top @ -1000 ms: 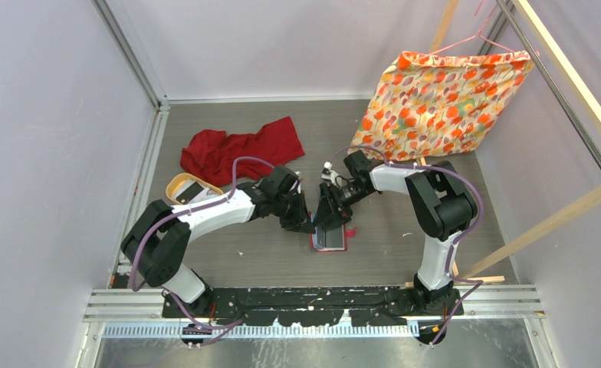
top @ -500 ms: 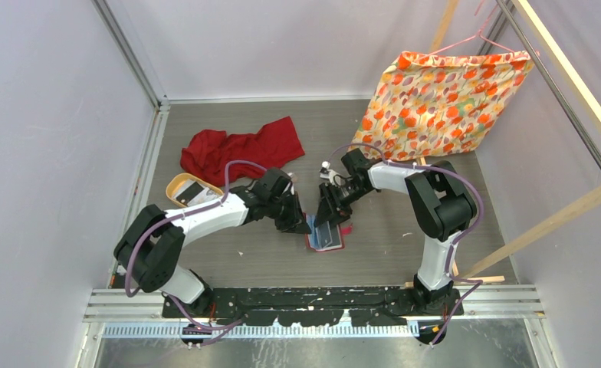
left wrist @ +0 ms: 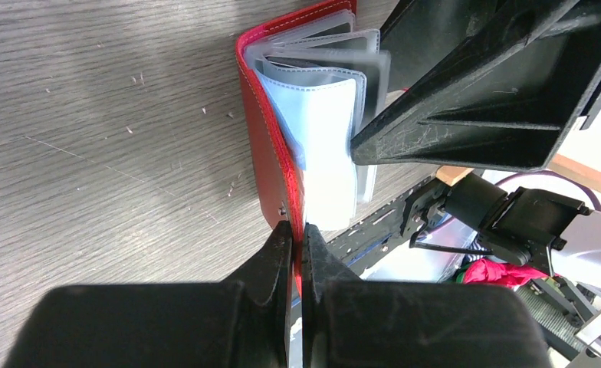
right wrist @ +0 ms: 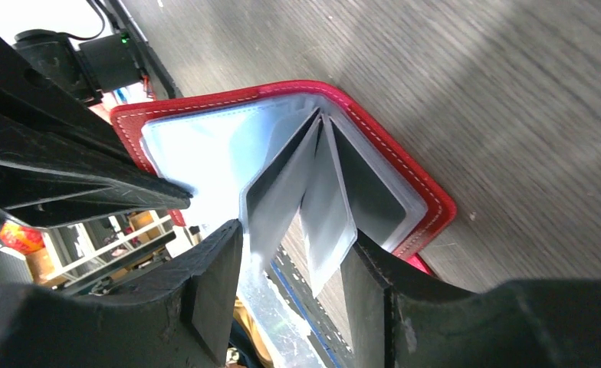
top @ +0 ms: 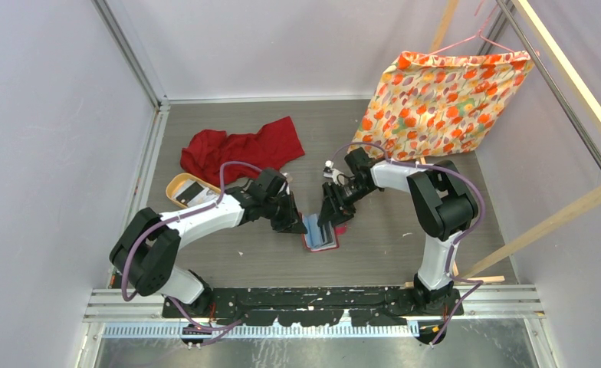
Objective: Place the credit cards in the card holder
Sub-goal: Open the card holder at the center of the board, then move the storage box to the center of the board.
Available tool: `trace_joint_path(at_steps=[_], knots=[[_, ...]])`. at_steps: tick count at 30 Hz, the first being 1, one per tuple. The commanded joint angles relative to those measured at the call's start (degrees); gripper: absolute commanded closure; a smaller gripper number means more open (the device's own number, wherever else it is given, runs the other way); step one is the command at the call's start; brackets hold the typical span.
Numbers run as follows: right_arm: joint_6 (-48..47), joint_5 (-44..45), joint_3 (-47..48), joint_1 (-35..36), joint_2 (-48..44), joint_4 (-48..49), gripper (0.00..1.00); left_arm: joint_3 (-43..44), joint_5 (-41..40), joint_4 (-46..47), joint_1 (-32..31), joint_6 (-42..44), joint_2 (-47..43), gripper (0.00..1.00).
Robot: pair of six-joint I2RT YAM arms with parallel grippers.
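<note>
Our left gripper [left wrist: 297, 226] has its jaws pinched tight on the edge of the red cover of the card holder [left wrist: 270, 153]. Our right gripper [right wrist: 293, 245] stands partly open. Its two fingers straddle the fanned clear pocket leaves, which are not squeezed flat, and we cannot tell whether either finger presses on a leaf.

The card holder [top: 320, 232] lies open on the table [top: 405, 253], a little toward 6 o'clock from the table's middle. Its red cover is down and its clear pockets face up. In the top view the left gripper [top: 296, 226] sits at the holder's 9 o'clock edge and the right gripper [top: 330, 218] at about 1 o'clock, the two close together.

Neither gripper carries a card. Well apart at 9 to 10 o'clock from the holder, a tan oval tray [top: 175, 182] holds small dark and pale pieces that we take for the credit cards [top: 197, 191]. They are too small for us to be sure. Beyond it, at about 10 o'clock, lies a crumpled red cloth [top: 240, 149], and at 1 to 2 o'clock a flowered cloth [top: 443, 100] hangs on a hanger.

We judge the holder is being spread for loading, with no card yet inserted.

- **Holder closing:** one arm must let go to fetch a card, and the springy leaves or the cover could then fold shut.
- **Slipping grip:** the left pinch holds only a thin edge, so a sideways pull from the right fingers could slip it free or drag the holder.
- **Damage or collision:** closing the right jaws hard could crease the pockets, and fingers this near each other could collide.
</note>
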Motion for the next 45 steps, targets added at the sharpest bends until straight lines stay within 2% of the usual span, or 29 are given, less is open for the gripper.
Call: trace_joint_path(at_steps=[1,5,12,17,20,26,28,33,35,37,41,45], knots=[[-2.65,3.18,2.01,0.07,-0.86,-1.92,0.46,-0.48,1.79,3.26,0.54,0.95,-1.49,1.0],[-3.46,3.45,2.23,0.1,-0.63,-2.56,0.42,-1.63,2.09,4.25,0.6,0.7,-1.23,1.0],[-5.26,6.35,2.83,0.63,-0.87,-3.89,0.41,-4.18,2.45,6.44,1.17,0.48,-0.55,1.0],[-7.33,11.09,3.83,3.7,-1.98,-5.01,0.41,-7.03,4.04,10.8,1.18,-0.55,0.49,0.98],[-8.06,12.15,4.23,4.54,-2.24,-5.53,0.39,-8.32,4.21,11.72,1.18,-0.49,-0.1,0.91],[-9.54,13.71,4.83,4.58,-4.08,-6.64,0.34,-9.33,-3.81,3.65,1.42,3.43,-7.11,0.58],[-11.28,14.3,4.81,4.64,-5.05,-6.87,0.34,-9.91,-6.73,0.75,1.8,4.27,-10.02,0.52],[-13.27,15.67,5.43,4.87,-6.47,-8.05,0.33,-11.47,-11.71,-3.34,2.38,5.6,-19.05,0.49],[-14.41,16.5,5.79,4.85,-7.04,-8.6,0.32,-13.1,-9.73,0.07,2.32,5.89,-22.81,0.48],[-15.91,17.32,6.23,4.82,-7.69,-9.69,0.32,-15.52,-4.96,7.56,2.29,4.89,-24.86,0.48],[-20.38,20.31,6.73,4.48,-10.74,-11.27,0.32,-19.99,2.26,24.94,2.01,0.23,-23.65,0.48],[-21.6,12.6,5.24,3.3,-12.89,-11.47,0.33,-21.76,0.55,34.21,-0.1,-0.85,-20.81,0.48]])
